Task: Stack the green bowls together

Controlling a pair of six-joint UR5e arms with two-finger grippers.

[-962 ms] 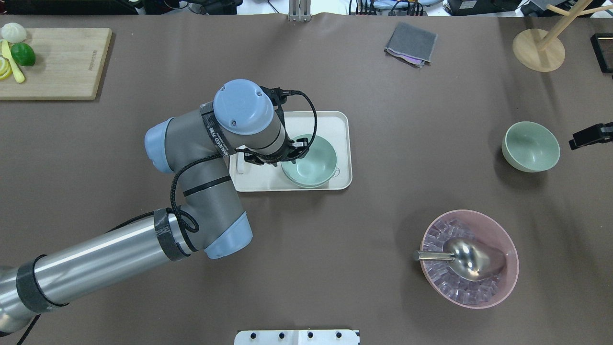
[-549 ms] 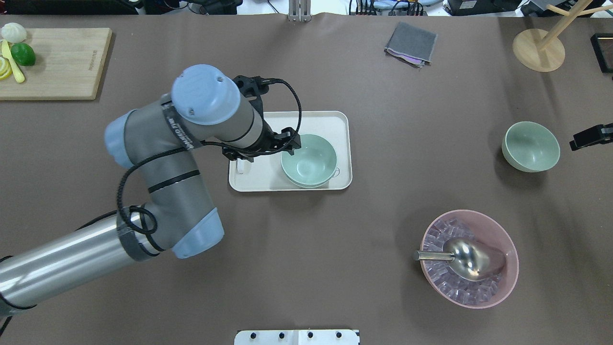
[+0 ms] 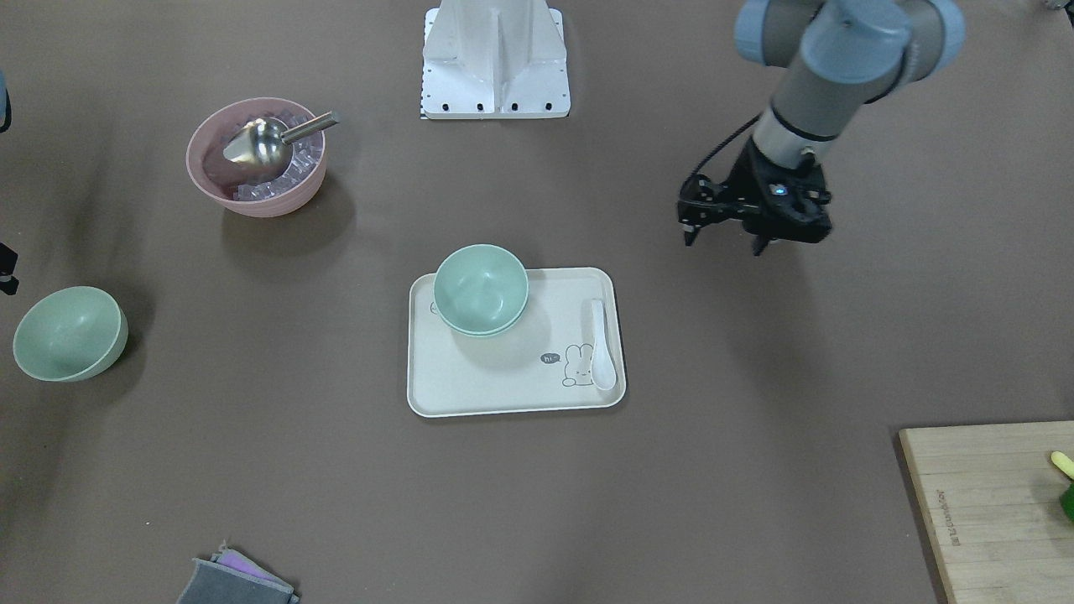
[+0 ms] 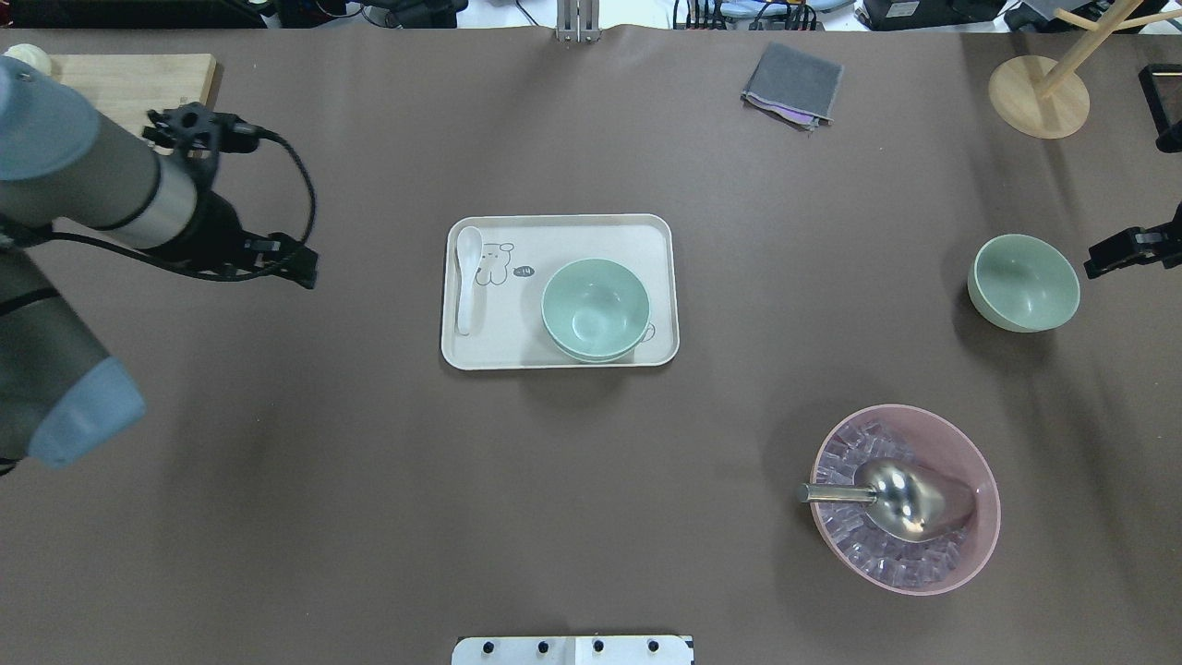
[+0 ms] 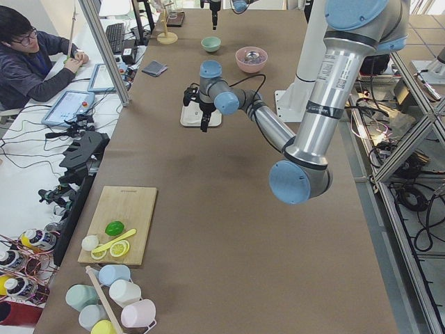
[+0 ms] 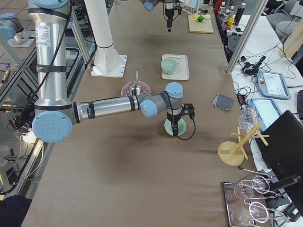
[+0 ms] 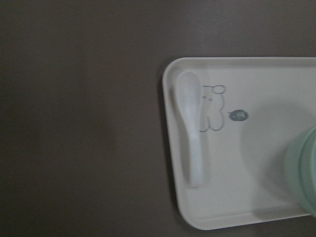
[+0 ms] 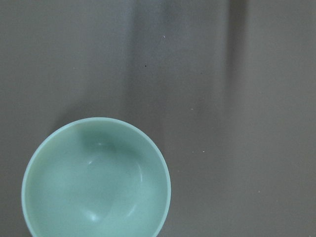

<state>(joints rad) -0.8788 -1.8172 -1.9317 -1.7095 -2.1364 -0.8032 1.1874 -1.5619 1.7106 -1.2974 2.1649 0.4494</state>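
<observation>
Two green bowls (image 4: 596, 308) are seen nested on the tray (image 4: 563, 231) at the middle of the worktop (image 4: 369, 517). The left claw (image 3: 724, 245) is held open and empty, well apart to the tray's left. The third green bowl (image 4: 1023, 282) is set far right, just beside the right claw (image 4: 1122, 251), which is open and empty.

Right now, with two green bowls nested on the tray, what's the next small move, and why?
Probably ease the right gripper onto the rim of the lone green bowl: it hangs beside that bowl, while the left gripper is open, empty, clear of the tray.
</observation>
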